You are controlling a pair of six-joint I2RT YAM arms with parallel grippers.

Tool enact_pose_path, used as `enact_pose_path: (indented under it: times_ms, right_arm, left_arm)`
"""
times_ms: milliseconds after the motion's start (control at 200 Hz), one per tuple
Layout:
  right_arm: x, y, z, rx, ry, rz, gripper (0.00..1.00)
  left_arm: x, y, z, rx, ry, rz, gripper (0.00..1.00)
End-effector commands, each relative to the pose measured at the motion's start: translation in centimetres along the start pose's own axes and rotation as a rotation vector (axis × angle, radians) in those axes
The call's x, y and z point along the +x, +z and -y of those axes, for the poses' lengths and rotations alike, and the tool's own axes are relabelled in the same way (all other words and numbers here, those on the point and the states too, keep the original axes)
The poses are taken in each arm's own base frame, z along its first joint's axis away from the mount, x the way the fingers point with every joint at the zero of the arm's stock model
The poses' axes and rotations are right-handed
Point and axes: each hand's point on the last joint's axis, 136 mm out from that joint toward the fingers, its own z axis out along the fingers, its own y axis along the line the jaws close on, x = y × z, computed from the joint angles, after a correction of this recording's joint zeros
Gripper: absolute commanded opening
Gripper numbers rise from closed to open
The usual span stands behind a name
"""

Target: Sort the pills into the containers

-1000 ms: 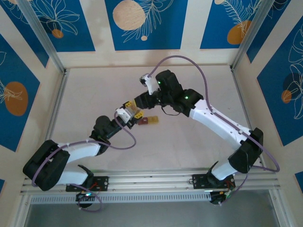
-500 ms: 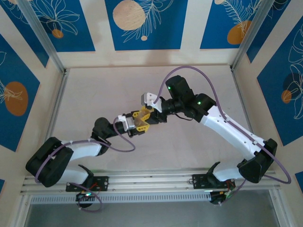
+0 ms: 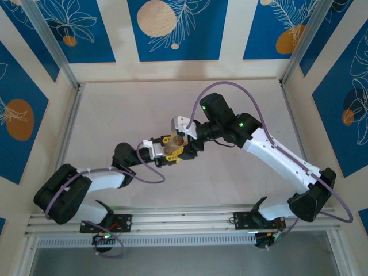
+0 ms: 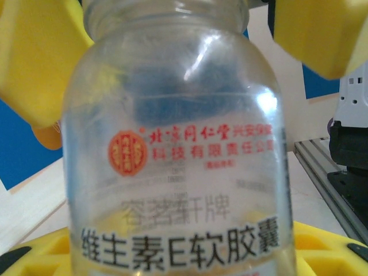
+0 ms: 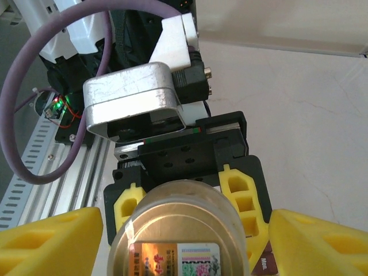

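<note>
- Left wrist view: my left gripper (image 3: 165,151) pinches a clear glass pill bottle (image 4: 178,149) with red and black print, steadying it upright for my other hand.
- My right gripper (image 3: 181,140) stands spread either side of its gold metal cap (image 5: 181,230), clear of it. A second ago that arm hung farther back.
- One dark red container (image 5: 266,261) peeks out on the table (image 5: 310,115) beside the bottle.
</note>
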Motion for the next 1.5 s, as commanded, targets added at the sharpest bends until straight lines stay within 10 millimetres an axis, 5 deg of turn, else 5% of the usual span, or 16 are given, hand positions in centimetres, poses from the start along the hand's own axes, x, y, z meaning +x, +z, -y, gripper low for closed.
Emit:
enact_pose_path:
  times_ms: [0,205,345,510,875,1496]
  right_arm:
    - [-1.8,-2.3,-0.1,0.059,-0.002,0.050,0.79]
    - [-3.2,-5.1,1.2,0.199,0.129,0.147,0.86]
    - [-4.6,-7.0,6.2,0.437,0.400,0.254,0.86]
    - [-3.0,-6.6,10.6,0.625,0.799,0.217,0.81]
    - [-2.6,-1.3,11.5,0.592,0.850,0.137,0.82]
    - [-0.9,2.7,11.4,0.545,0.929,0.072,0.71]
  left_arm:
    - [-1.5,0.3,-0.8,-0.027,0.048,0.047,0.00]
    - [-0.1,0.0,-3.8,-0.203,0.071,-0.036,0.00]
    - [1.0,-0.6,-6.4,-0.352,0.076,-0.085,0.00]
    - [1.6,-1.3,-8.1,-0.462,0.100,-0.115,0.00]
    - [1.8,-2.0,-9.3,-0.549,0.130,-0.145,0.00]
    - [2.0,-3.2,-10.4,-0.656,0.162,-0.185,0.00]
